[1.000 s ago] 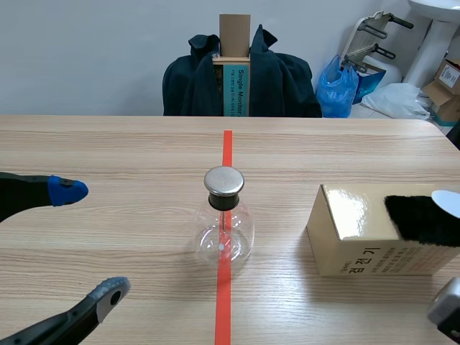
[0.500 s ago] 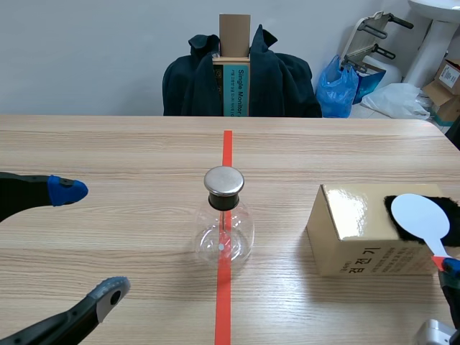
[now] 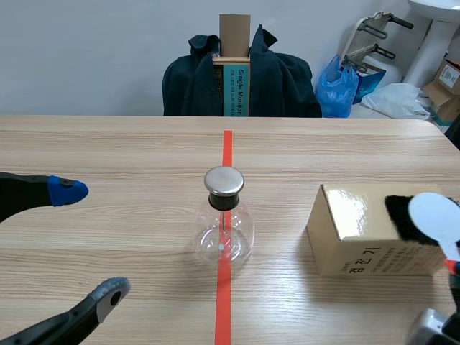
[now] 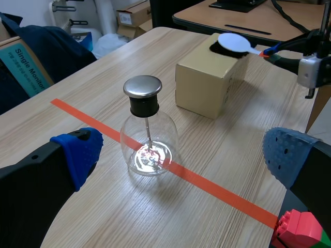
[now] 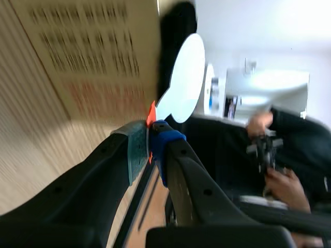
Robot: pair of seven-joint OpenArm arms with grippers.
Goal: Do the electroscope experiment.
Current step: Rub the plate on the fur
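Glass electroscope flask [image 3: 224, 230] w/ metal cap [image 3: 223, 181] stands upright mid-table on the red tape line [image 3: 227, 147], nothing touching it. Our left gripper [image 4: 183, 152] is spread wide and empty, w/ the flask ahead between its fingers, well apart from both. Our right gripper [image 5: 150, 147] is clamped on a white paddle [image 3: 434, 213], its disc over the black fur patch [image 3: 402, 215] atop the tan box [image 3: 352, 230]; contact unclear. We judge this is the charging step, i.e. rubbing disc on fur. Next: lift and bring the disc to the cap w/o bumping the glass.
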